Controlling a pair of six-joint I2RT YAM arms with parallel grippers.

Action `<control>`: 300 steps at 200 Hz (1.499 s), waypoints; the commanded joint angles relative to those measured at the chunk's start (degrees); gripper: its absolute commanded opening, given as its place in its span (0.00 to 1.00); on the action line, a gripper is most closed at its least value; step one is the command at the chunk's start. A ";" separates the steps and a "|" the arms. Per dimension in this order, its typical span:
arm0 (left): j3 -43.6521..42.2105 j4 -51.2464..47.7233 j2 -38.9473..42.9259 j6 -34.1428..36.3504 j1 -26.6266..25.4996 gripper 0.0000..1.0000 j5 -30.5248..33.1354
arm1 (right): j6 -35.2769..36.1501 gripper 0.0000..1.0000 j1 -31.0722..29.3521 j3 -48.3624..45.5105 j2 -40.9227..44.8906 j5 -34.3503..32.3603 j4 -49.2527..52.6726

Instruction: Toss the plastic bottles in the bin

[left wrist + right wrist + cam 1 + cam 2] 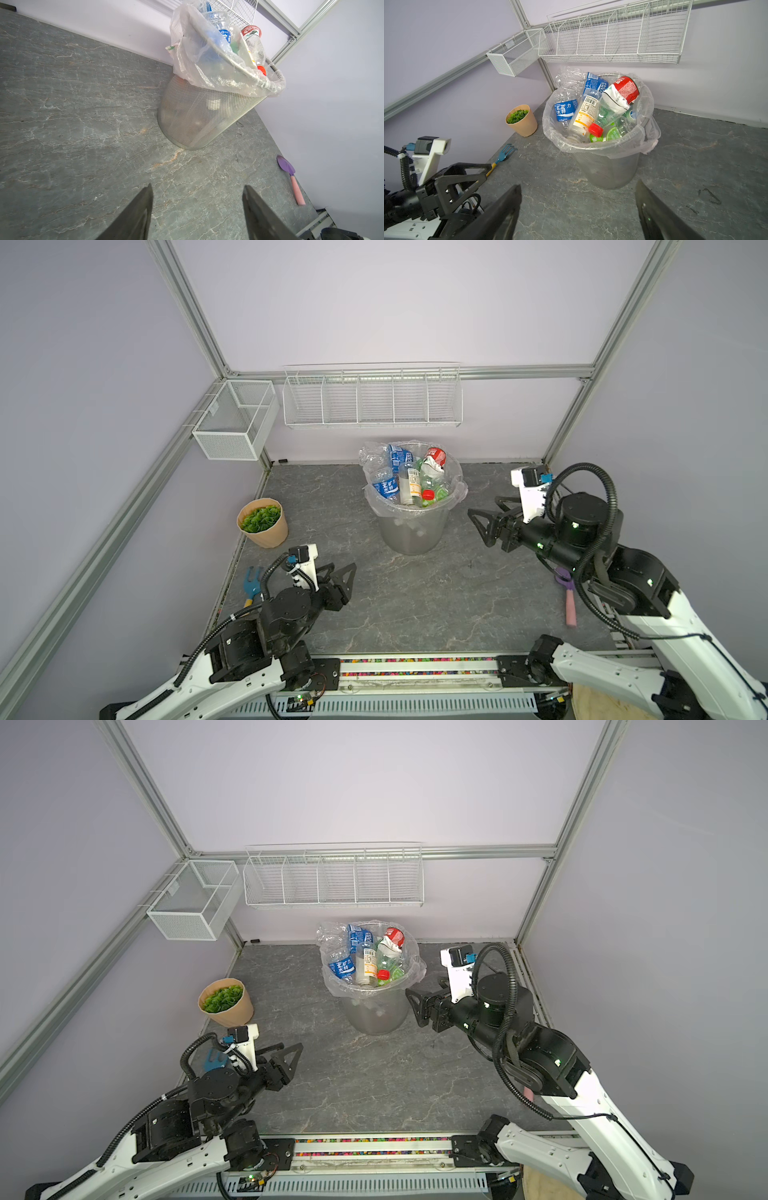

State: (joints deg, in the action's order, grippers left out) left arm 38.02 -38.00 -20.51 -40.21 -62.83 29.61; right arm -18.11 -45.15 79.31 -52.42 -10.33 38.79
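The bin (411,531) is a grey mesh bucket lined with a clear bag, standing at the back middle of the table in both top views (376,1013). Several plastic bottles (409,479) with blue, white and red labels are piled in it up to the rim, clearest in the right wrist view (593,108). My left gripper (343,568) hovers open and empty at the front left, well short of the bin (203,116). My right gripper (484,506) is open and empty just right of the bin's rim, pointing at the bin (608,168).
A tan pot of green leaves (262,522) stands at the left edge, with a blue hand rake (251,583) behind my left wrist. A purple trowel with a pink handle (569,601) lies under my right arm. White wire baskets (372,400) hang on the back wall.
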 commanded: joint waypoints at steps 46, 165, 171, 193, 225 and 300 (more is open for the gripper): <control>1.91 -0.30 -2.89 2.70 0.07 0.69 4.28 | -0.81 0.88 0.15 -4.31 6.06 -5.48 3.29; 2.58 -1.57 -4.65 9.22 0.16 0.80 25.77 | 1.09 0.88 0.85 -16.82 15.10 -26.12 3.85; 2.59 -1.30 -4.95 10.01 0.21 0.81 26.84 | 1.54 0.89 0.80 -17.43 15.39 -26.71 3.62; 2.76 0.03 -6.59 13.17 0.63 0.83 29.55 | 2.77 0.88 0.85 -20.18 16.86 -29.46 2.08; 2.68 3.03 -9.56 17.49 4.03 0.86 28.62 | 4.85 0.89 0.89 -23.50 18.23 -32.49 0.10; 1.71 10.04 -16.24 22.05 13.54 0.89 19.56 | 7.25 0.89 1.01 -27.83 18.89 -34.71 -1.58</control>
State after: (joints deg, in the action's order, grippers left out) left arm 39.44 -31.27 -35.40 -21.08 -50.33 51.05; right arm -13.04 -44.60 53.17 -34.59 -42.94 39.70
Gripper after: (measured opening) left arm 0.888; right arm 0.884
